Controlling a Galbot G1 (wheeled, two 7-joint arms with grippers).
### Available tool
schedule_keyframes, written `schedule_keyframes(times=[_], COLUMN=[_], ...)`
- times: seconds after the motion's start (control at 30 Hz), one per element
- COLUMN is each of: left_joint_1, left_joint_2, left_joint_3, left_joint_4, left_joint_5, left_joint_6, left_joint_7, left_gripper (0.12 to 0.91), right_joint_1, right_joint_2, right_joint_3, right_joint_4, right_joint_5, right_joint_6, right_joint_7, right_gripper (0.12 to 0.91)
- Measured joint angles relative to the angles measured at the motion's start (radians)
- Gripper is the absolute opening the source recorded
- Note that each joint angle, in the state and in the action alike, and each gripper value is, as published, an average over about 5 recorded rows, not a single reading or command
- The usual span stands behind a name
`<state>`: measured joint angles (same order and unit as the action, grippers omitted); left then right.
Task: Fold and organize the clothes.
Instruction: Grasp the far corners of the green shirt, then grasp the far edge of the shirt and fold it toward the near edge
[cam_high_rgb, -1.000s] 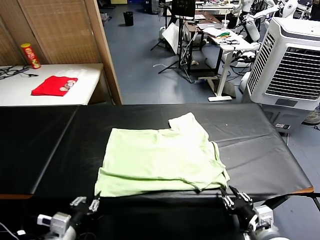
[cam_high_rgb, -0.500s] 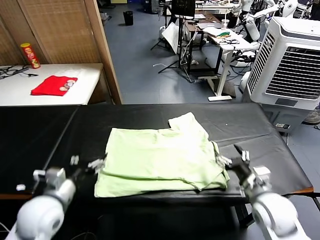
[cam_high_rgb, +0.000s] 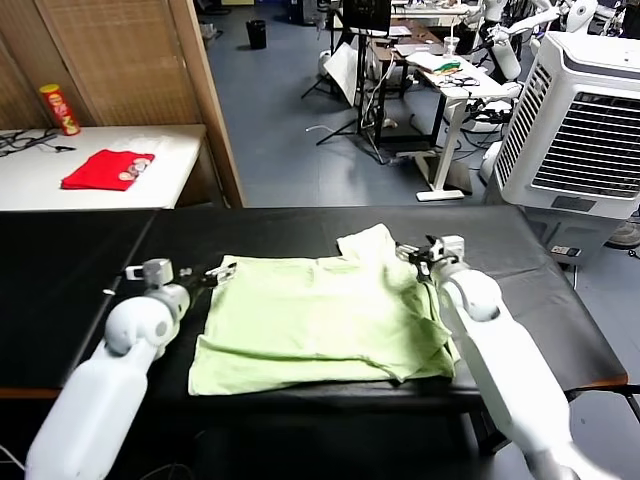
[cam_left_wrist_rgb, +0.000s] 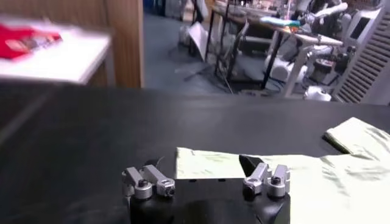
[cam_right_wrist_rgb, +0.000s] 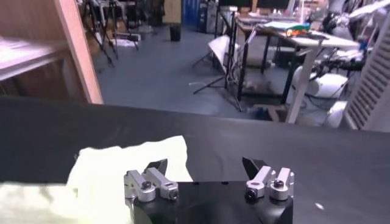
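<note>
Lying flat near the middle of the black desk (cam_high_rgb: 520, 300), the shirt (cam_high_rgb: 320, 320) is a thin, pale light-green piece folded into a rough rectangle, its doubled layers showing as a stepped edge along the near side. One short sleeve (cam_high_rgb: 375, 248) sticks out at the far right corner as a soft, rounded flap. The fabric looks matte and lightly creased, while the desk cover is smooth, dark and faintly glossy, with shallow wrinkles running toward its right end.

The left gripper (cam_high_rgb: 200, 275) hovers at the shirt's far left corner, its metal fingers spread apart and holding nothing; in the left wrist view the gripper (cam_left_wrist_rgb: 206, 182) has the cloth's corner just beyond its fingertips. The right gripper (cam_high_rgb: 422, 254) sits at the far right side, just beside the protruding sleeve, fingers likewise spread and empty; the right wrist view shows this gripper (cam_right_wrist_rgb: 207, 179) with the sleeve's pale edge beneath and ahead of one finger. Both white arms reach in from the near edge, flanking the shirt on either side.
</note>
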<state>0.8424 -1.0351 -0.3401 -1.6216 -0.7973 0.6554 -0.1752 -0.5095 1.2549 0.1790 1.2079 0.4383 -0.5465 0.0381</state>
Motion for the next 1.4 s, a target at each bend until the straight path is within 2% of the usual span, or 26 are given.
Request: schedule_keyframes(times=[0.33, 0.43, 0.5, 0.6, 0.7, 0.83, 0.9, 0.97, 1.17, 1.3, 1.4], left_joint_1=[-0.113, -0.133, -0.141, -0.149, -0.156, -0.158, -0.157, -0.151, -0.111, -0.045, 0.025], left_joint_2=[-0.042, -0.054, -0.059, -0.063, -0.07, -0.082, -0.087, -0.09, -0.07, -0.03, 0.011], left_joint_3=[0.066, 0.077, 0.082, 0.088, 0.09, 0.09, 0.089, 0.085, 0.056, 0.02, -0.009], left_joint_4=[0.188, 0.223, 0.238, 0.257, 0.276, 0.297, 0.3, 0.295, 0.209, 0.075, -0.036], left_joint_5=[0.029, 0.036, 0.04, 0.057, 0.08, 0.104, 0.11, 0.112, 0.095, 0.072, 0.051], left_joint_6=[-0.028, -0.029, -0.033, -0.041, -0.05, -0.061, -0.069, -0.077, -0.074, -0.071, -0.067], left_joint_7=[0.038, 0.044, 0.049, 0.06, 0.071, 0.078, 0.08, 0.08, 0.061, 0.049, 0.036], left_gripper=[0.798, 0.796, 0.774, 0.66, 0.494, 0.277, 0.178, 0.133, 0.128, 0.128, 0.128], right_joint_1=[0.071, 0.074, 0.074, 0.071, 0.065, 0.054, 0.044, 0.032, -0.037, -0.119, -0.189], right_joint_2=[0.072, 0.082, 0.086, 0.089, 0.09, 0.086, 0.08, 0.071, 0.025, -0.027, -0.07], right_joint_3=[-0.009, -0.003, 0.0, 0.002, 0.006, 0.016, 0.023, 0.03, 0.057, 0.073, 0.086], right_joint_4=[-0.161, -0.177, -0.181, -0.181, -0.178, -0.168, -0.156, -0.132, 0.004, 0.146, 0.26], right_joint_5=[-0.026, -0.026, -0.027, -0.027, -0.025, -0.014, -0.002, 0.01, 0.046, 0.066, 0.077], right_joint_6=[-0.001, -0.004, -0.004, -0.003, 0.002, 0.027, 0.048, 0.07, 0.082, 0.066, 0.044], right_joint_7=[-0.02, -0.026, -0.028, -0.029, -0.03, -0.032, -0.039, -0.054, -0.088, -0.064, -0.021], right_gripper=[0.787, 0.698, 0.589, 0.423, 0.263, 0.137, 0.124, 0.122, 0.122, 0.122, 0.122])
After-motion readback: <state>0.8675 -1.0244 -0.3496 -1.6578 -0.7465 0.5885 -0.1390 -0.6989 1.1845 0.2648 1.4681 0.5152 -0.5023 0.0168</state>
